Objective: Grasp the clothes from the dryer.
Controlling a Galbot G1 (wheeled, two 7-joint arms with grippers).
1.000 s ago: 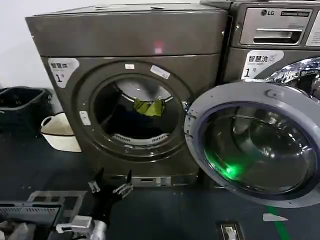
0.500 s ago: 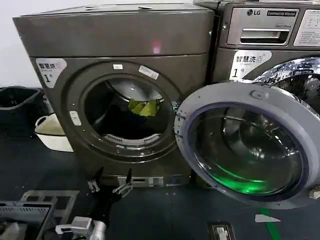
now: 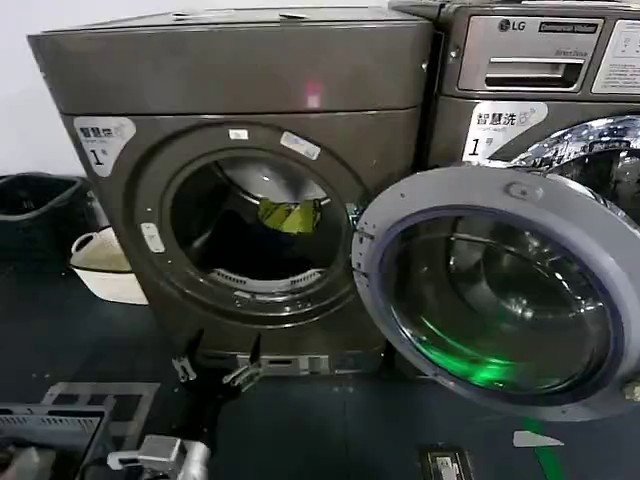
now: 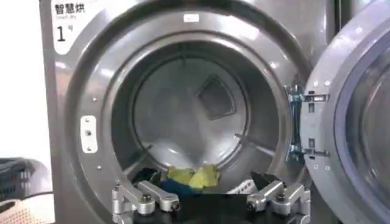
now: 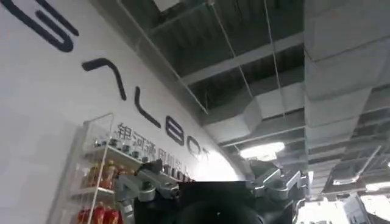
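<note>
Yellow-green and navy clothes (image 3: 288, 216) lie crumpled in dryer (image 3: 240, 100).

— What does the robot's body look like?

— From the head view, the left gripper (image 3: 216, 357) has two silver-grey metal links tipped with dark fingertips, set on a black wrist. Lower down sits a pale grey cylindrical joint (image 3: 160, 455) with a small bracket on it.

— And up close?

— In the left wrist view, the left gripper's fingers (image 4: 144, 198) are cast silver metal linkages with round dark screws at the pivots, mounted on a black body. The right gripper (image 5: 210, 185) has the same build: grey metal links, dark pivot screws, a rounded black housing beneath. Its fingertips look dark, possibly rubber pads, though the light makes that uncertain.
</note>
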